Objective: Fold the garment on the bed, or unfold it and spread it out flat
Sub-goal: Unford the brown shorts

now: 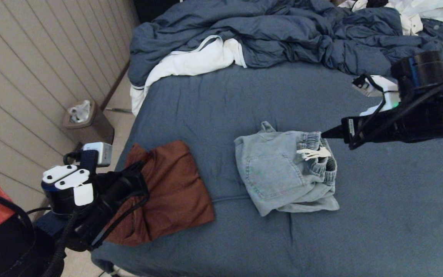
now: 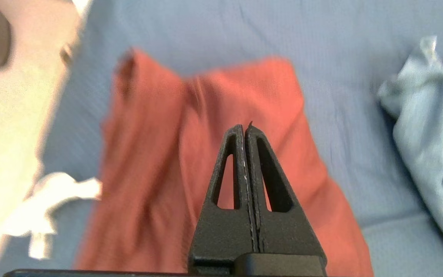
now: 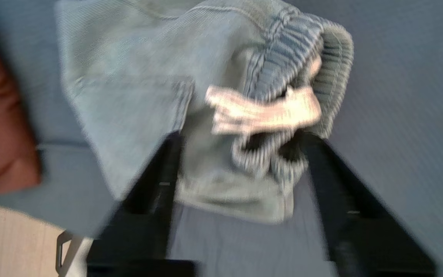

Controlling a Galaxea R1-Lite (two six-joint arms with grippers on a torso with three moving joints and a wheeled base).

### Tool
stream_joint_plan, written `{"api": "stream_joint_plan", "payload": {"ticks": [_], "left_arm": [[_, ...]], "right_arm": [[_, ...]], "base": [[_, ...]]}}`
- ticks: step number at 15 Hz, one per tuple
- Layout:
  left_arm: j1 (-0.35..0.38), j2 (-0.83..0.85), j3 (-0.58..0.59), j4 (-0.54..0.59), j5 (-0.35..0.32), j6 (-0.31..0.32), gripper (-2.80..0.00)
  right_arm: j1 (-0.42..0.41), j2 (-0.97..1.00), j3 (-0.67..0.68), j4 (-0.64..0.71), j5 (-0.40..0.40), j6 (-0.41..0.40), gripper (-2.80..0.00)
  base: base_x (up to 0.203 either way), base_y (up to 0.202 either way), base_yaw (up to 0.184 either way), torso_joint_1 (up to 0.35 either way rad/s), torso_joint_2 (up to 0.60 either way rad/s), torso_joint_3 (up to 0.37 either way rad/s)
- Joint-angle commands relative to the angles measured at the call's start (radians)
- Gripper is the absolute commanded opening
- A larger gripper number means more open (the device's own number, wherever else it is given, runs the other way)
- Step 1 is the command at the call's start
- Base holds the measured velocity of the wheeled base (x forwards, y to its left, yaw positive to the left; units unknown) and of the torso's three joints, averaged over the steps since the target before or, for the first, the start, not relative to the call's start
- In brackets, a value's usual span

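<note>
A folded light-blue denim garment (image 1: 283, 173) with an elastic waistband and a white drawstring (image 1: 313, 154) lies mid-bed on the slate-blue sheet (image 1: 244, 100). My right gripper (image 1: 323, 134) hovers at its waistband edge; in the right wrist view the right gripper (image 3: 240, 136) is open, its fingers either side of the denim garment (image 3: 137, 77), holding nothing. A folded rust-brown garment (image 1: 171, 184) lies at the bed's left edge. My left gripper (image 2: 244, 129) is shut and empty, poised over the rust-brown garment (image 2: 190, 115).
The rumpled dark blue duvet (image 1: 275, 34) with white lining is piled along the back of the bed. White clothes (image 1: 410, 15) lie at the back right. A small bin (image 1: 85, 123) stands on the floor by the panelled wall at left.
</note>
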Motion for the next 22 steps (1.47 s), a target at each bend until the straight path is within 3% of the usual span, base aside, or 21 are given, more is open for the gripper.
{"api": "stream_joint_plan", "payload": {"ticks": [1,3,5,7,11,15,19,22], "left_arm": [[0.018,-0.11,-0.004,0.021,0.0,0.017,-2.8],[0.067,-0.272,0.0,0.099,-0.028,0.061,-2.8],[0.145,-0.465,-0.003,0.251,-0.077,0.082,-2.8],[0.213,-0.664,-0.013,0.468,-0.119,0.092,-2.8],[0.366,-1.034,-0.029,0.919,-0.242,0.093,-2.8],[0.414,-1.312,0.003,1.314,-0.297,0.053,-2.8],[0.421,-1.512,0.085,1.409,-0.299,0.02,-2.8],[0.434,-1.687,0.094,1.528,-0.273,0.084,-2.8]], "right_arm": [[0.002,-0.13,0.057,0.002,-0.002,-0.002,-2.8],[-0.002,-0.266,0.132,0.004,-0.006,-0.004,-2.8],[-0.006,-0.426,0.224,0.016,-0.012,-0.004,-2.8],[-0.007,-0.586,0.353,0.023,-0.041,-0.003,-2.8],[-0.005,-0.882,0.687,-0.009,-0.189,-0.003,-2.8],[-0.022,-1.141,0.877,-0.04,-0.277,-0.004,-2.8],[-0.056,-1.368,1.003,-0.039,-0.311,-0.008,-2.8],[-0.071,-1.535,1.095,-0.043,-0.293,-0.015,-2.8]], "base": [[0.0,0.0,0.0,0.0,0.0,0.0],[0.0,0.0,0.0,0.0,0.0,0.0],[0.0,0.0,0.0,0.0,0.0,0.0],[0.0,0.0,0.0,0.0,0.0,0.0],[0.0,0.0,0.0,0.0,0.0,0.0],[0.0,0.0,0.0,0.0,0.0,0.0],[0.0,0.0,0.0,0.0,0.0,0.0],[0.0,0.0,0.0,0.0,0.0,0.0]]}}
